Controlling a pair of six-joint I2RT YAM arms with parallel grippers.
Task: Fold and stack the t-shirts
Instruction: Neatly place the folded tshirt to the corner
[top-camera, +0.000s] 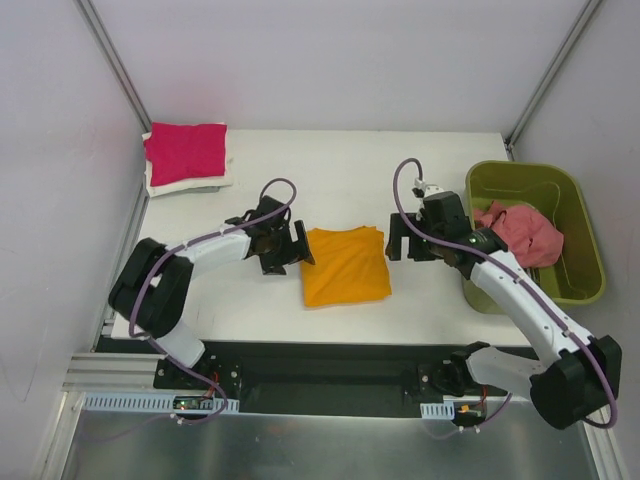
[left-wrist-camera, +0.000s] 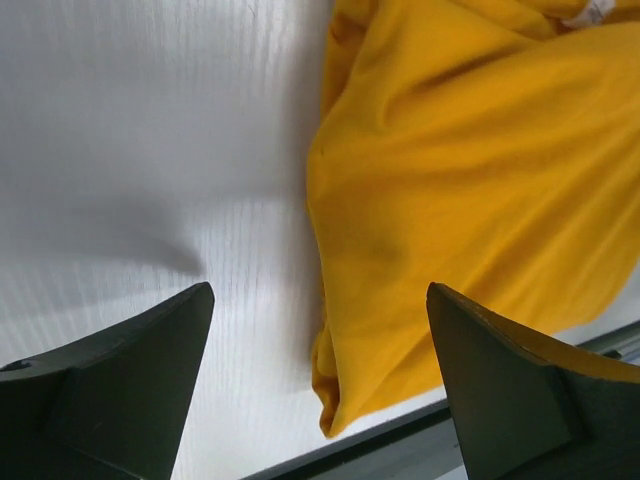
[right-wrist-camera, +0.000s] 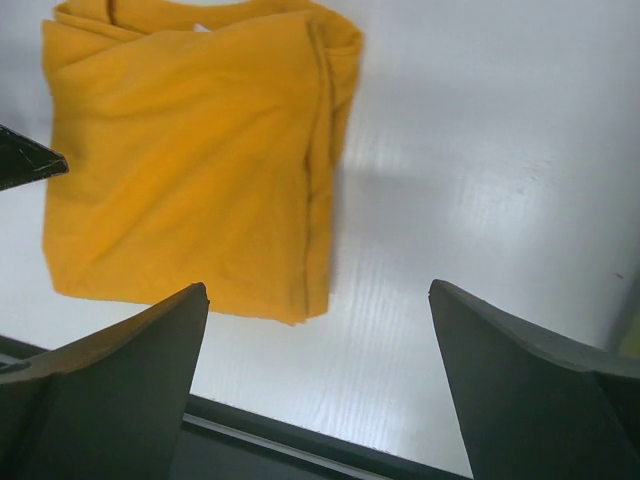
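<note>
Orange-yellow t-shirt (top-camera: 346, 265), folded nearly square, lies collar (right-wrist-camera: 160, 12) toward far edge.

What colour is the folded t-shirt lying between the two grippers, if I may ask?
The t-shirt is orange-yellow; the right wrist view shows it best.

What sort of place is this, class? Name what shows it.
Likely a robot lab work cell: left arm and right arm bolted at a white table, plain panels enclosing it, a folded orange-yellow t-shirt.

Orange-yellow tee (top-camera: 345, 265) lies folded mid-table, magenta tee (top-camera: 187, 152) on white tee (top-camera: 190, 185) far-left, salmon-pink tee (top-camera: 520, 232) crumpled in bin (top-camera: 540, 180).
</note>
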